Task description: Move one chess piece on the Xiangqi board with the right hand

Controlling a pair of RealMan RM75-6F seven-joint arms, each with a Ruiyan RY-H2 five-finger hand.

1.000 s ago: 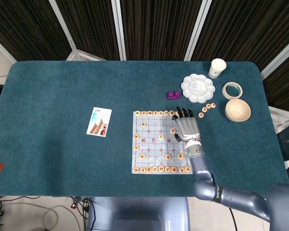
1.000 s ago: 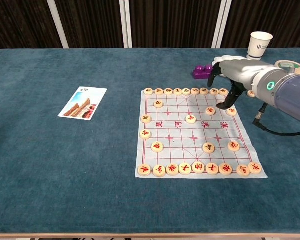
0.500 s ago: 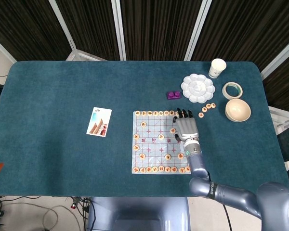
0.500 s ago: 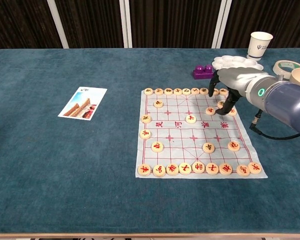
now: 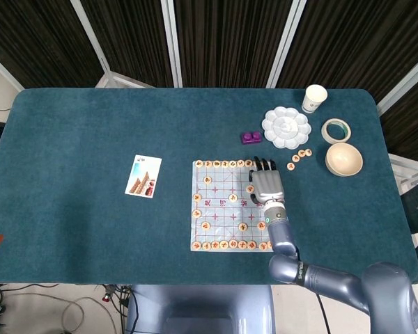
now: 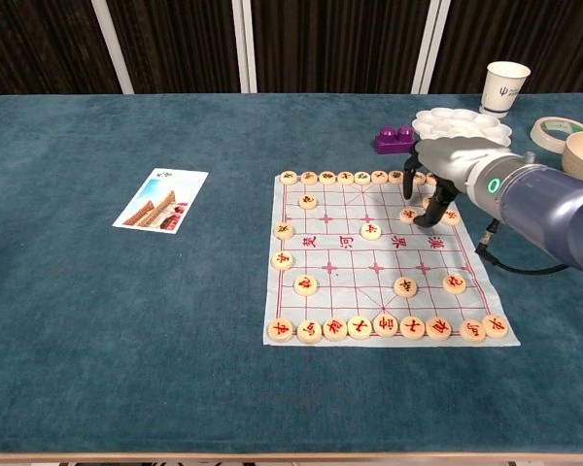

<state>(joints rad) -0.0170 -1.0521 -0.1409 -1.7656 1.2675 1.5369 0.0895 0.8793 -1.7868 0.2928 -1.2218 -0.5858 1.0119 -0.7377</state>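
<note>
Hovering over the far-right of the Xiangqi board [image 6: 379, 257] | right hand [image 6: 445, 171] curled fingers down around a chess piece [image 6: 407, 215], grip honestly unclear | probably lining up a pinch

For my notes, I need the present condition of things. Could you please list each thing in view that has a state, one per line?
right hand: over the board's far right part, fingertips down at a piece; grip cannot be told
Xiangqi board: lying flat, pieces standing on it
paper cup: upright
bowl: upright, inside looks empty
tape roll: lying flat
card: lying flat, picture up
</note>
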